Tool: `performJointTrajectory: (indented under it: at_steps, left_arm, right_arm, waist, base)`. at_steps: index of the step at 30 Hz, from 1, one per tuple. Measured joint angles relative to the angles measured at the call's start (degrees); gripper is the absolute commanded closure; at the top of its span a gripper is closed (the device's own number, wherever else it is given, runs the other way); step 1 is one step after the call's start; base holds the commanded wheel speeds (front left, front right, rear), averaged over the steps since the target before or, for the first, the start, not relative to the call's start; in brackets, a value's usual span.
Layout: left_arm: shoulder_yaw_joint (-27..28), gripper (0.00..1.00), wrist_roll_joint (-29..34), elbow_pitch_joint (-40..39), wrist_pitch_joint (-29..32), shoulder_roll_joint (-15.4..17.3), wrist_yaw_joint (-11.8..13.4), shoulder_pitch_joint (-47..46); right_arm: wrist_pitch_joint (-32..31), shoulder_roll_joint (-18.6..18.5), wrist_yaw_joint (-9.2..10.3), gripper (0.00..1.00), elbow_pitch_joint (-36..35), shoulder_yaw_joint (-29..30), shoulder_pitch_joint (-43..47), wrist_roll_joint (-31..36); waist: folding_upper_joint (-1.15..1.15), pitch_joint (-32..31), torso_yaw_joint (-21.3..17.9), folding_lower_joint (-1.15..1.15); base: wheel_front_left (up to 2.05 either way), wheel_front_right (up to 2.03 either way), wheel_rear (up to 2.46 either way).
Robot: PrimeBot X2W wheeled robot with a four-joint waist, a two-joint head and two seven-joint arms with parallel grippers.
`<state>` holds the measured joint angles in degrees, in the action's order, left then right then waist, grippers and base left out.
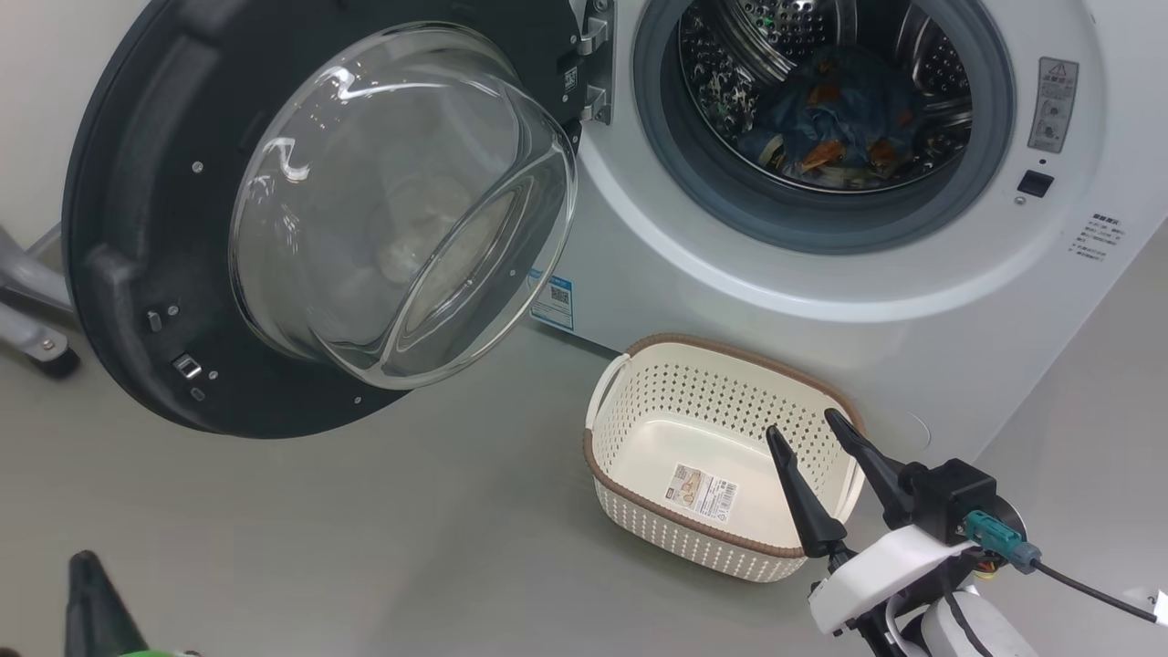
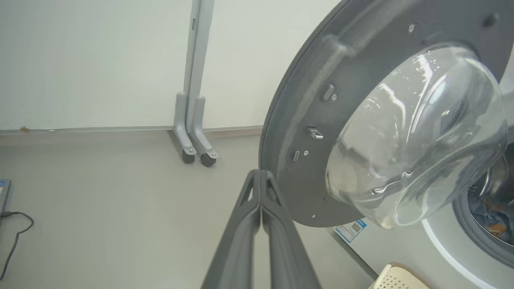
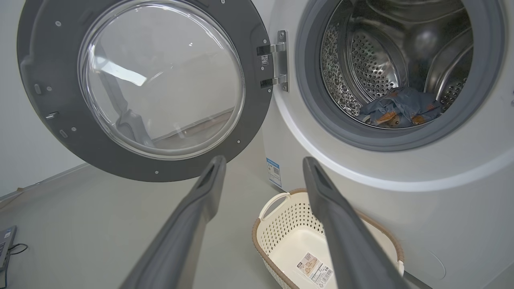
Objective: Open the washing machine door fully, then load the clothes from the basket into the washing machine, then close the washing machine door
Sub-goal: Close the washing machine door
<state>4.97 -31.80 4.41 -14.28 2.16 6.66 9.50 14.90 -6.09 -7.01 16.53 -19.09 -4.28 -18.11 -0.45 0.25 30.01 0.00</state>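
The washing machine (image 1: 803, 274) stands with its door (image 1: 137, 255) swung wide to the left, glass porthole (image 1: 401, 201) bulging outward. The clothes (image 1: 839, 119) lie in the steel drum, blue fabric with orange prints, also seen as the clothes (image 3: 401, 108) in the right wrist view. The basket (image 1: 639, 511) sits on the floor before the machine with only a barcode sticker inside. My right gripper (image 1: 803, 422) hovers open over the basket's right rim. My left gripper (image 2: 260, 172) is shut on nothing, its tip just short of the door's lower edge (image 2: 277, 160).
A grey stand on castors (image 2: 194, 148) rests against the wall left of the door. A cable (image 2: 16, 233) and a laptop corner lie on the floor at far left. A blue label (image 1: 552, 301) marks the machine's lower left corner.
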Motion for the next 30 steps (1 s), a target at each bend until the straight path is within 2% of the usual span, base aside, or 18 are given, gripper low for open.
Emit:
performJointTrajectory:
  at_steps: [3, 6, 8, 14, 17, 20, 24, 30]
  left_arm:
    - [2.74, 1.0, -7.56, -0.36, -0.01, 0.01, 0.01, -0.1]
    - [6.0, 1.0, -18.98, -0.53, -0.16, -0.08, 0.01, -0.73]
    - [8.8, 1.0, -22.75, -0.88, -0.18, -0.09, -0.14, -2.03]
    - [15.28, 1.0, -34.6, -1.25, -0.4, -0.34, -4.19, -9.42]
    - [18.6, 1.0, -39.13, -1.13, 2.9, -0.23, -5.2, -13.52]
    - [20.83, 1.0, -42.91, 0.4, 6.86, 3.31, -5.09, -17.96]
    - [24.41, 1.0, -47.3, 2.64, 10.62, 8.32, -3.56, -24.64]
    - [27.16, 1.0, -50.85, 8.16, 14.23, 12.47, -1.87, -32.17]
  right_arm:
    - [0.0, -0.02, 0.0, 0.0, 0.14, 0.01, 0.0, -0.05]
    - [0.0, -0.01, 0.0, 0.0, 0.26, 0.02, 0.01, -0.07]
    - [0.0, 0.0, 0.0, 0.0, 0.3, 0.08, 0.02, -0.15]
    - [0.0, -0.01, 0.0, 0.0, 0.47, 0.37, 0.08, -0.46]
    - [0.0, -0.01, 0.0, 0.0, 0.51, 0.52, 0.14, -0.46]
    - [0.0, -0.05, 0.0, 0.0, 0.51, 0.62, 0.14, -0.46]
    - [0.0, -0.27, 0.0, 0.0, 0.52, 0.62, 0.18, -0.46]
    - [0.0, -0.74, 0.0, 0.0, 0.67, 0.6, 1.16, -0.36]
  waist:
    - [0.0, 0.12, 0.11, 0.0]
    - [0.0, 0.22, 0.21, 0.0]
    - [0.0, 0.29, 0.28, 0.0]
    - [0.0, 0.6, 0.45, 0.0]
    - [0.0, 0.83, 0.51, 0.0]
    - [0.0, 1.39, 0.56, 0.0]
    - [0.0, 2.18, 0.56, 0.0]
    - [0.0, 3.39, 0.29, 0.0]
  base:
    - [0.0, 0.0, 0.0]
    - [0.0, 0.0, 0.0]
    - [0.0, 0.0, 0.0]
    - [0.0, 0.0, 0.0]
    - [0.0, 0.0, 0.0]
    - [0.0, 0.0, 0.0]
    - [0.0, 0.0, 0.0]
    - [0.0, 0.0, 0.0]
